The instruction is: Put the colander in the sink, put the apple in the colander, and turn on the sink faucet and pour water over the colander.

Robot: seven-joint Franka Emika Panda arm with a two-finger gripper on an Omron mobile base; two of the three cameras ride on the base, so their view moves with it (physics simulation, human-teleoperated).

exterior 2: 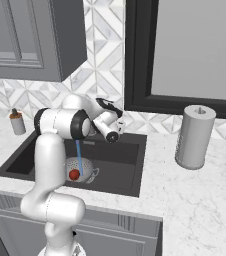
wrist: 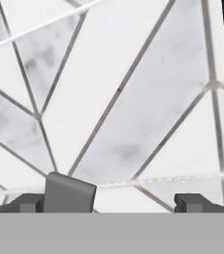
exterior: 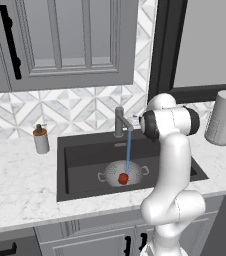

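The colander (exterior: 123, 174) sits in the sink (exterior: 85, 155), on the basin floor toward the front, with its two loop handles out to either side. The apple (exterior: 123, 178) lies inside the colander, red and small against the perforated metal. The faucet (exterior: 120, 121) stands at the back rim of the sink, its short spout angled forward; a thin blue stream of water (exterior: 127, 155) falls from the spout straight down into the colander, just beside the apple. In the right base view the same stream (exterior 2: 78, 156) lands just right of the apple (exterior 2: 74, 174) in the colander (exterior 2: 80, 169). The gripper (wrist: 115, 201) is raised above the back of the sink near the faucet and faces the patterned tile wall (wrist: 114, 99); its jaws stand wide apart with part of the grey faucet between them. A soap dispenser (exterior: 41, 139) stands on the desk (exterior: 15, 185) left of the sink. A paper towel roll (exterior: 223, 118) stands upright on the desk to the right, well apart from the sink.
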